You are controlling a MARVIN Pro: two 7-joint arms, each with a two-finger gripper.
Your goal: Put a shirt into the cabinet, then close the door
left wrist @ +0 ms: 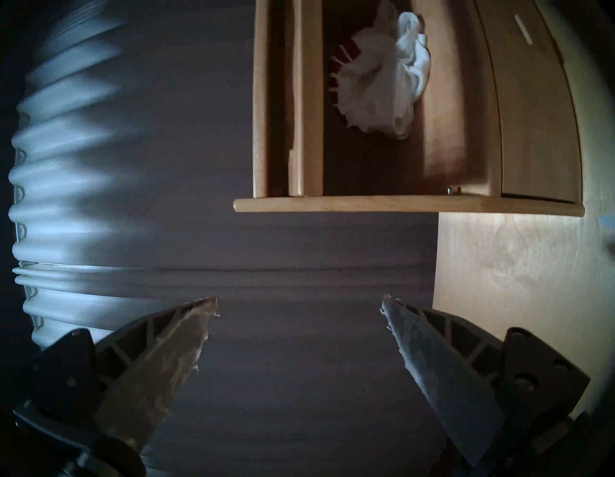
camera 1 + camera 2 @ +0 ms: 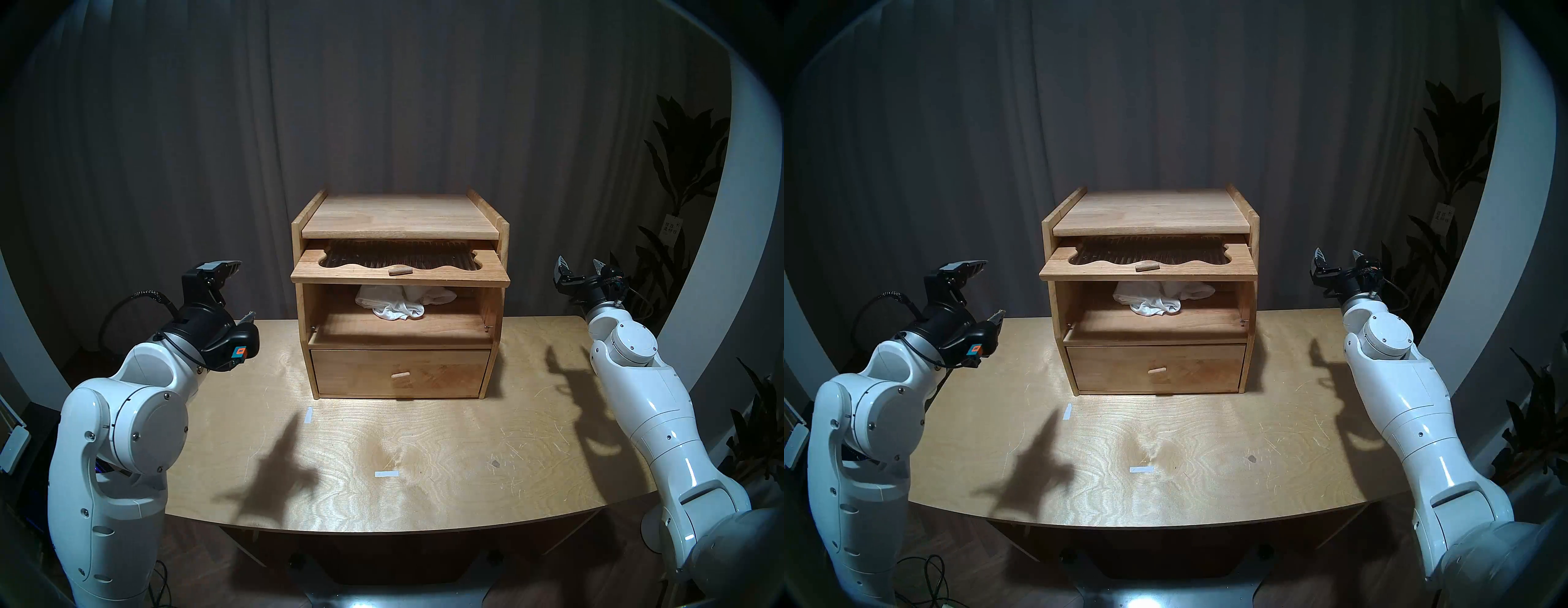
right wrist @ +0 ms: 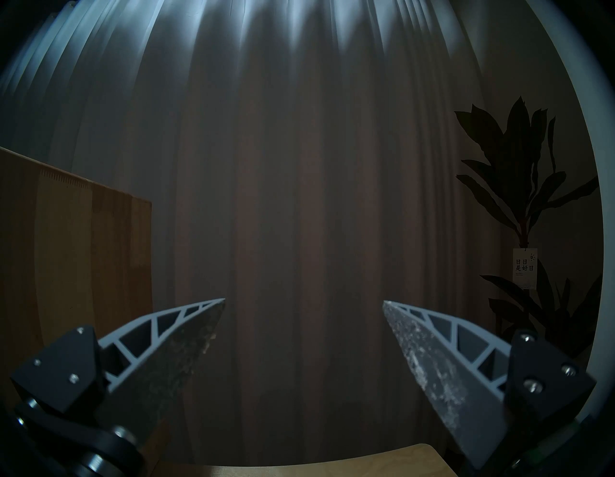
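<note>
The white shirt (image 2: 401,303) lies crumpled inside the cabinet (image 2: 399,220) — its glass-paned door (image 2: 399,269) is raised level above the opening. Both the left gripper (image 2: 241,291) and the right gripper (image 2: 580,266) gape wide, holding nothing — well apart from the cabinet.

Glossy white arms (image 2: 127,407) — black wrists, grey ribbed fingers (image 3: 173,336).
</note>
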